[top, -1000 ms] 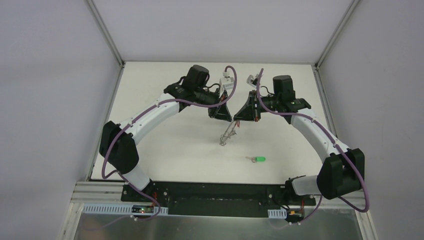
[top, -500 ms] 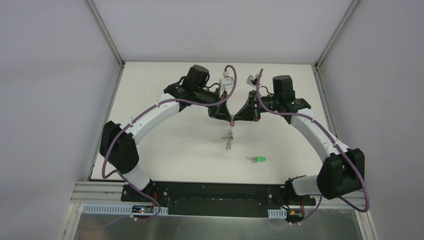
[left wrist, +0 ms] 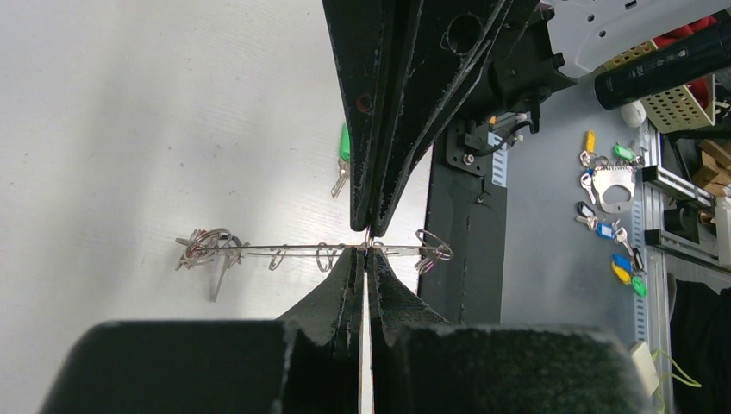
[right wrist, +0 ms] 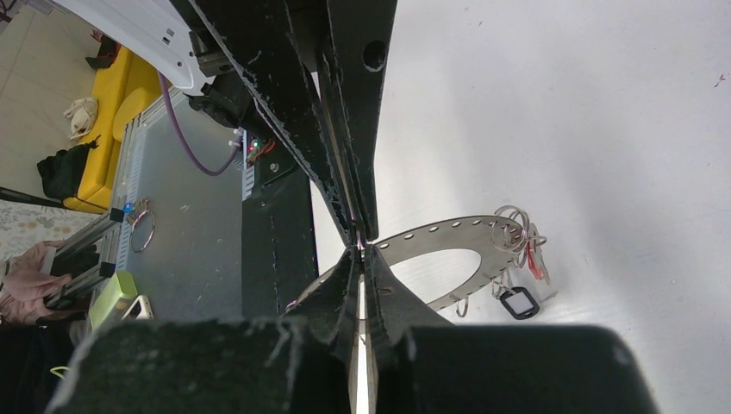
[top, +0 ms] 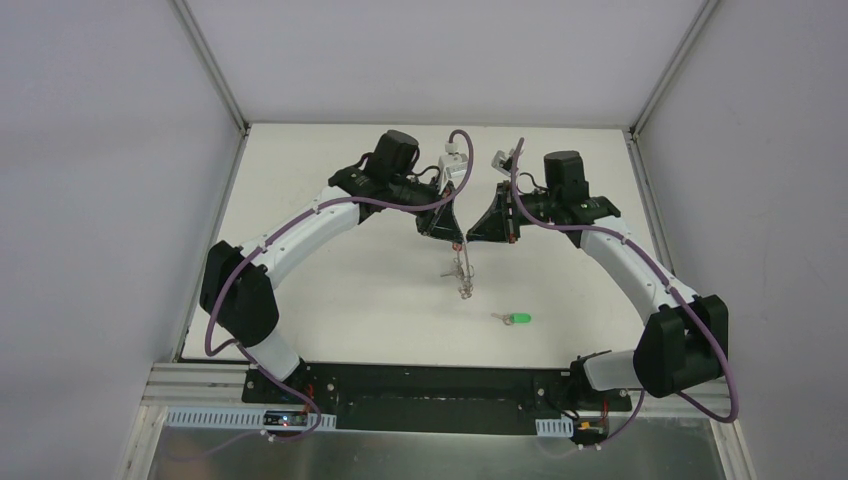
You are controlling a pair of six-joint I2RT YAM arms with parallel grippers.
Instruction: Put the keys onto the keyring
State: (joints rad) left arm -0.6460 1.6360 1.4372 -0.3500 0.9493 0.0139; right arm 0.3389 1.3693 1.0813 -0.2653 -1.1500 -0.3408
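The keyring (top: 462,274), a flat grey ring with wire loops, hangs above the table where both grippers meet. My left gripper (top: 457,242) and right gripper (top: 468,242) are shut tip to tip on the same spot of its rim. The left wrist view shows the ring edge-on (left wrist: 293,250) at my left gripper's tips (left wrist: 366,249). The right wrist view shows its wide hole and rim (right wrist: 448,231) at my right gripper's tips (right wrist: 360,247), with a red-headed key (right wrist: 535,264) and a dark-headed key (right wrist: 518,303) on its far loops. A green-headed key (top: 518,318) lies loose on the table.
The green key also shows in the left wrist view (left wrist: 345,145), half hidden behind the right gripper's fingers. The black base rail (top: 430,385) runs along the near table edge. White walls close in the table at left, right and back.
My left gripper is still at the right gripper's tips. The keyring, earlier slanting down to the left from the right gripper, now hangs nearly straight below the two tips.
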